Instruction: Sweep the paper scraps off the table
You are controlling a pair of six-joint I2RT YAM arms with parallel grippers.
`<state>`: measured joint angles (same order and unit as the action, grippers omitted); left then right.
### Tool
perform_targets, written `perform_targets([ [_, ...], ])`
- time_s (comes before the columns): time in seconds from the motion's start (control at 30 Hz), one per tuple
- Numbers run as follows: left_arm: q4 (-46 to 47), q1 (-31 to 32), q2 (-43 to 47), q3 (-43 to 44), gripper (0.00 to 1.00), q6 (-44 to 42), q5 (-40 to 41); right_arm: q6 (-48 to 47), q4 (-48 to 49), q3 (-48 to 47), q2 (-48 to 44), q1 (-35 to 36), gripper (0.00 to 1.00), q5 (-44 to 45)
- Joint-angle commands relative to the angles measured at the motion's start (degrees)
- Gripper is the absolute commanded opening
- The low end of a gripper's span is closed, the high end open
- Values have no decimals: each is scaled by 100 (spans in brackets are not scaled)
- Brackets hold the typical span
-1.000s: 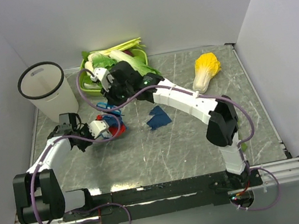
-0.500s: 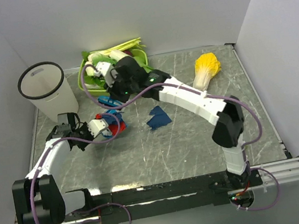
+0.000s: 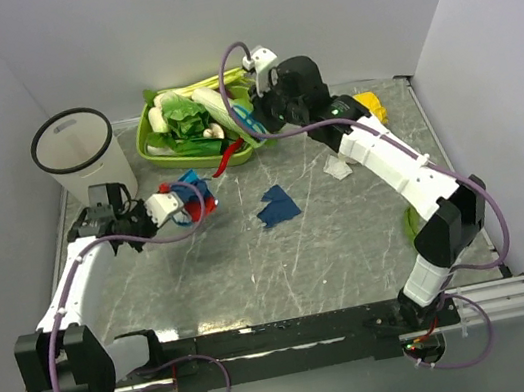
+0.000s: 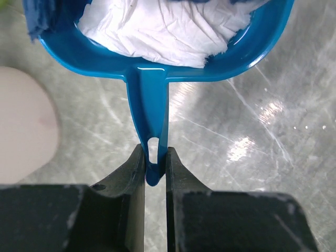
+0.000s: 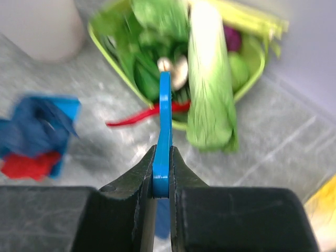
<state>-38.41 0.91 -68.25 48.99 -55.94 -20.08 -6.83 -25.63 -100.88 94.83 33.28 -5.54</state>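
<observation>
My left gripper (image 4: 156, 157) is shut on the handle of the blue dustpan (image 4: 157, 63), held over the table (image 4: 252, 131). The pan carries white paper (image 4: 163, 26), and the top view shows red and dark blue paper scraps (image 3: 191, 196) in it beside that gripper (image 3: 171, 210). My right gripper (image 5: 161, 157) is shut on a flat blue brush handle (image 5: 165, 121), at the lime-green tray's right end. A red strip (image 5: 131, 119) lies across the tray's front edge, below the brush. A dark blue scrap (image 3: 276, 206) and a white scrap (image 3: 338, 167) lie on the table.
A white bin with a black rim (image 3: 83, 161) stands at the back left. The lime-green tray (image 3: 154, 146) of leafy vegetables sits at the back. A yellow cabbage (image 3: 370, 108) is partly hidden behind the right arm. Something green (image 3: 411, 225) shows beside the right arm's elbow. White walls close in the table.
The right arm has swung with the brush from over the dustpan to the back, at the tray's right end. The left gripper has lifted the dustpan.
</observation>
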Motion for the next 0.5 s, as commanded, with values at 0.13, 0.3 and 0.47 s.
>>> perform_targets([
  [0.13, -561, 15, 207, 980, 1, 479, -295, 261, 32, 595, -368, -269, 0, 273],
  [0.3, -711, 15, 128, 1340, 1, 663, -190, 410, 5, 754, -430, -357, 0, 273],
  [0.47, -834, 15, 22, 1727, 1, 1006, -137, 490, -48, 710, -342, -366, 0, 220],
])
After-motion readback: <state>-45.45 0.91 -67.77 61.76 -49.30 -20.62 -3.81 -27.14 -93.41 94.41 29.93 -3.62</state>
